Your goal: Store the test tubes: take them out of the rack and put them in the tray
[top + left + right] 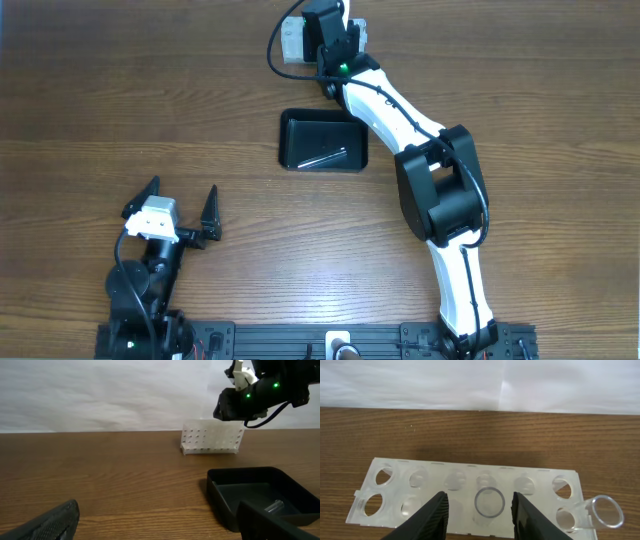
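rack (435, 467): clear, at the far side of the desk (120, 90), just beyond the tray.
upright tube (489, 502): stands in a middle hole of the rack.
right fingers (432, 517): spread, one on either side of the upright tube, apparently lined up to pinch it and lift it straight out.
leaning tube (600, 514): tilted at the rack's end.
tray (290, 130): black, one stored tube (322, 158) lying inside.
left fingers (210, 212): spread, empty, parked well apart, which leaves the right arm room.
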You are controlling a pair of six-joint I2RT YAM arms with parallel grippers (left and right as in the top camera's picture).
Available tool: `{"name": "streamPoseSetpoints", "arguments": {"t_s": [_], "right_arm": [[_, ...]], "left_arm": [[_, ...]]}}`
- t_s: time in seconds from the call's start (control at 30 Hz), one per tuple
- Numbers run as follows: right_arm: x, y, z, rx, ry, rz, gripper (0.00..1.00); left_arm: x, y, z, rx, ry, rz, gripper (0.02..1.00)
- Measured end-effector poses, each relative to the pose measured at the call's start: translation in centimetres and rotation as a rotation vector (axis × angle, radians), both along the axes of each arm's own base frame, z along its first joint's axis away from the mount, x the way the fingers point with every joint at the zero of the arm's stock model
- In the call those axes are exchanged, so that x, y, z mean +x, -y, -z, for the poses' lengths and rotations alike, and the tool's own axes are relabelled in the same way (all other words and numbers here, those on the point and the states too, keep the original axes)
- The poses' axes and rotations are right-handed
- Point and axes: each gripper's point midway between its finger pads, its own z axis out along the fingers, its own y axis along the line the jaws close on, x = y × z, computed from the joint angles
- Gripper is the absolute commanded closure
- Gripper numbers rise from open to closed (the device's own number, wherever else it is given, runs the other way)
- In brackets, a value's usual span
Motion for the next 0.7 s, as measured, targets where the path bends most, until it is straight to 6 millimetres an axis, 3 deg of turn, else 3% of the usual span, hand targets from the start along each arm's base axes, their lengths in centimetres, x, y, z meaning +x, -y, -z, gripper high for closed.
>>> {"name": "streamPoseSetpoints", "arguments": {"t_s": [0.33, 0.7], "right_arm": [[0.5, 0.5, -0.2, -0.004, 0.018, 0.004, 0.608], [0.7, 0.9, 0.9, -0.016, 0.002, 0.007, 0.724]], "left_arm": [[0.0, 0.0, 0.0, 0.000, -0.001, 0.000, 0.018], [0.0, 0.0, 0.0, 0.000, -0.001, 0.000, 0.018]]}}
